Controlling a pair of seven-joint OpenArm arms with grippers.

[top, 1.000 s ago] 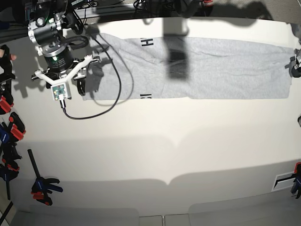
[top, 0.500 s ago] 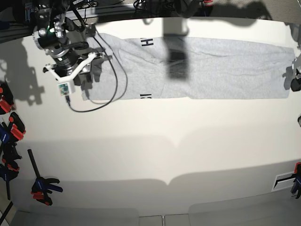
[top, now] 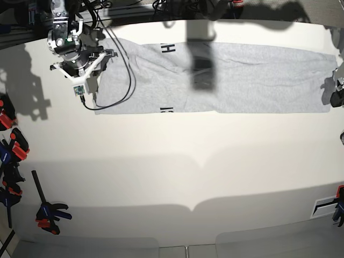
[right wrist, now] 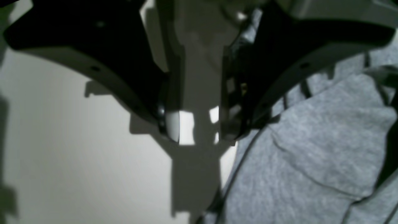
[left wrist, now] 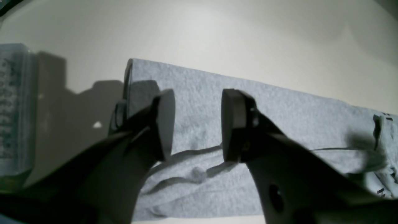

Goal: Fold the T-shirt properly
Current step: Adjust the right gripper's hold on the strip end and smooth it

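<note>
Partway: shirt narrowed to a long strip, crosswise folds still to come

Judging by its shape, the T-shirt (top: 226, 78) has had its lengthwise folds made: it lies as 1 long grey band along the far side of the white table (top: 177, 177), with bits of black lettering showing at its far and near edges toward one end. It is not yet a compact packet, so the end-to-end folds look to be what is left.

Relative to the T-shirt, 1 arm stands at each short end. The right gripper (top: 88, 80) hangs over the lettered end, tilted down, a black cable looping from it across the cloth. Its wrist view shows the right gripper's fingers (right wrist: 169, 102) spread apart with bare table between them, just beside the shirt's edge, grasping nothing.

The left gripper (left wrist: 196, 124) is at the opposite end, barely in sight at the edge of the base view. Its wrist view shows both fingers parted above the cloth near the shirt's corner, with grey fabric visible in the gap and nothing pinched.
</note>
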